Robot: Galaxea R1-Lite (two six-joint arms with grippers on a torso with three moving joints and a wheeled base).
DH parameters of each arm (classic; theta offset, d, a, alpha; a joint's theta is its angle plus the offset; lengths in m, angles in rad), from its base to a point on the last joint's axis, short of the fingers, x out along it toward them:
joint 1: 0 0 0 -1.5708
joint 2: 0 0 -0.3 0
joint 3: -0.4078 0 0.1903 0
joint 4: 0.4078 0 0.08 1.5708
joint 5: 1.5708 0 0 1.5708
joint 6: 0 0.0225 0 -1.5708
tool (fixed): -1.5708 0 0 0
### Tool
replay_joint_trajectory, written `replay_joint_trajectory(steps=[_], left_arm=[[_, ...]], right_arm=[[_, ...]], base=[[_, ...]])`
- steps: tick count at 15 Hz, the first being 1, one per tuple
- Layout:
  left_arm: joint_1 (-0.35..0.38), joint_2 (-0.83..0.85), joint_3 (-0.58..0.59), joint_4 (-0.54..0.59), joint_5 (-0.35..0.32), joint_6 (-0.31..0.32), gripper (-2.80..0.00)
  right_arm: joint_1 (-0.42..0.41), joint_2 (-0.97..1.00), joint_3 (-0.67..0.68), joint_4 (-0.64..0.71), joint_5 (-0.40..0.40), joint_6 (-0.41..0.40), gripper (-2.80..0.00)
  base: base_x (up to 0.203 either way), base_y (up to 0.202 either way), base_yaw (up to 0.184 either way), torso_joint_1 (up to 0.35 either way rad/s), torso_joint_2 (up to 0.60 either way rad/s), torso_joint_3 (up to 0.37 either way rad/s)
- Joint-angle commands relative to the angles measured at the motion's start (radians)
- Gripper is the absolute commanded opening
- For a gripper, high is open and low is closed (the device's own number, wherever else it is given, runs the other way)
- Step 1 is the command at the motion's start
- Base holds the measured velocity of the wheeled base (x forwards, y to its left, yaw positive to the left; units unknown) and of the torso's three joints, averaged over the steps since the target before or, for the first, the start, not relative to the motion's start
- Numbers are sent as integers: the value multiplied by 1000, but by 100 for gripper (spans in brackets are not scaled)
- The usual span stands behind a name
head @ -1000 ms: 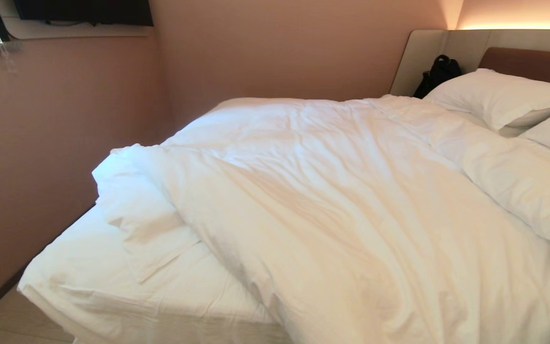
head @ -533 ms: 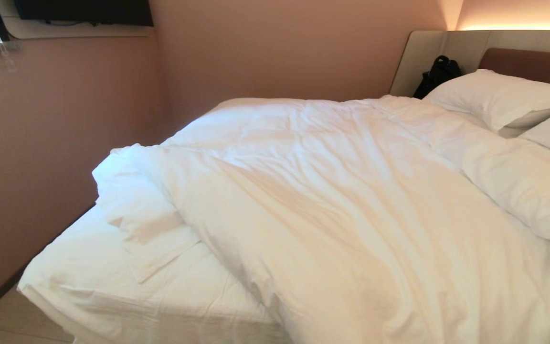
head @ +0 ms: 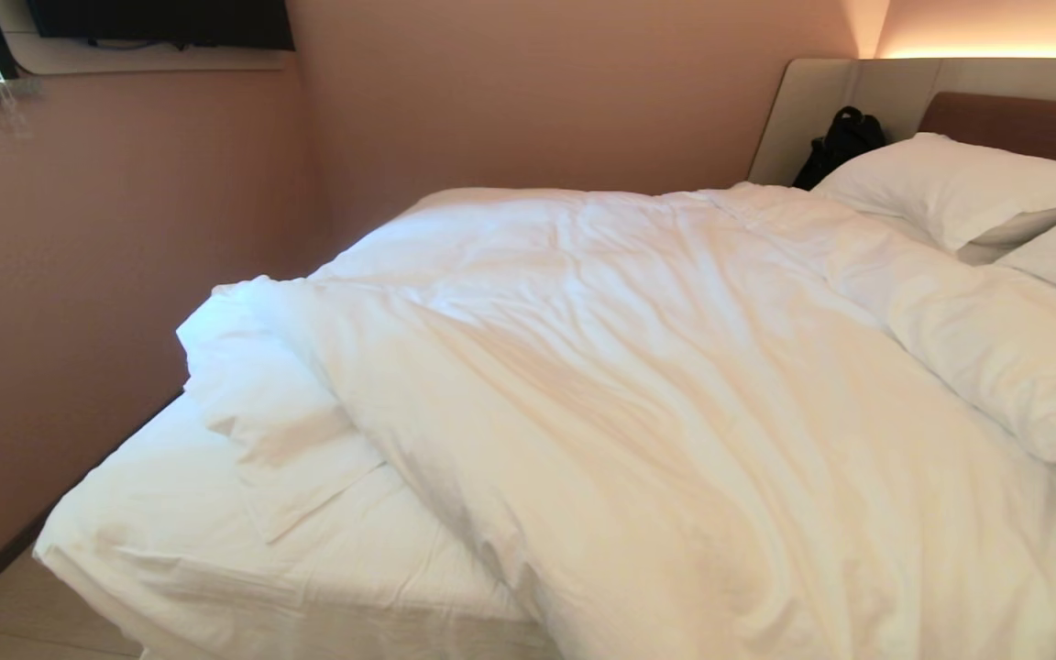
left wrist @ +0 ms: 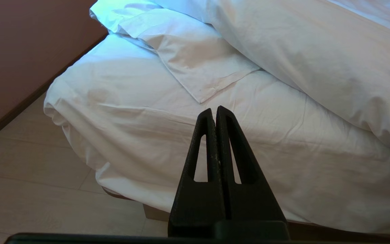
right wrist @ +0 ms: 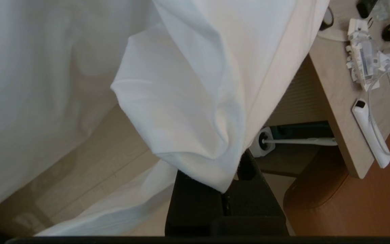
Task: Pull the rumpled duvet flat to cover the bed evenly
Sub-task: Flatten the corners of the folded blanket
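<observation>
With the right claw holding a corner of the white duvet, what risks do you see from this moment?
1. The right claw is shut on only a small fold of the puffy white duvet, so the fabric may slip out under a pull.
2. A pull from that side alone may leave the bare white mattress sheet at the bed's left corner uncovered.
3. The hanging duvet is near the cluttered wooden side table and may sweep things off.

The duvet (head: 656,412) is plain white. The pillows (head: 950,188) are white too. The wall (head: 106,257) is pink. The bag (head: 840,142) is black.
</observation>
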Motion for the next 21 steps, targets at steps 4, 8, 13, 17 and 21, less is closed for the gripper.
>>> replay_joint_trajectory(steps=[4, 8, 13, 17, 21], left_arm=[[1, 1, 0, 0, 0, -1, -280], [1, 1, 0, 0, 0, -1, -280], [1, 1, 0, 0, 1, -1, -280], [1, 1, 0, 0, 1, -1, -280], [1, 1, 0, 0, 0, -1, -280]], right_arm=[[5, -141, -24, 349, -4, -32, -280], [5, -126, -37, 350, -2, -34, -280], [5, -67, -94, 350, -2, -30, 0], [3, -26, -128, 350, 3, -25, 0], [-2, 59, -174, 353, 166, -23, 0]], base=[[0, 0, 0, 0, 0, 0], [0, 0, 0, 0, 0, 0], [0, 0, 0, 0, 0, 0], [0, 0, 0, 0, 0, 0], [0, 0, 0, 0, 0, 0]])
